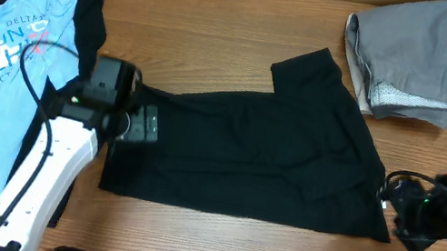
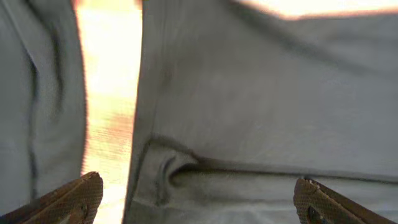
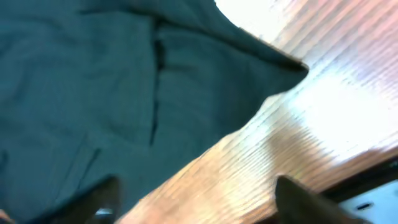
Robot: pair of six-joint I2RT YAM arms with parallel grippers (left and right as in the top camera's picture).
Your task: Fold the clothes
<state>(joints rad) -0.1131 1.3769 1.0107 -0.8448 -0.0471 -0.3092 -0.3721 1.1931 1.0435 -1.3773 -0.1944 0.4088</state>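
**Black shirt flat on the wood, both my jaws spread**

The plain black T-shirt of soft fabric lies opened out across the middle of the light brown wooden table. One sleeve points toward the far edge, and the cloth is rippled with low creases. My left gripper sits at the shirt's left edge with its jaws spread wide, pinching nothing. From my left wrist, the two fingertips stand on either side of a stitched hem, and a strip of bare, glaring wood runs beside the cloth. My right gripper is at the shirt's near right corner, jaws likewise spread and empty. Its wrist view is blurred, showing the cloth's pointed corner ahead of the fingers on streaked wood grain.

At the table's left end, a long light blue T-shirt with dark blue and white lettering lies draped over a crumpled black garment. A black cable from my left arm loops above the blue cloth. In the far right corner sits a folded stack of grey garments with a pale speckled lining, apart from the black shirt. The tabletop fills the overhead view from edge to edge.
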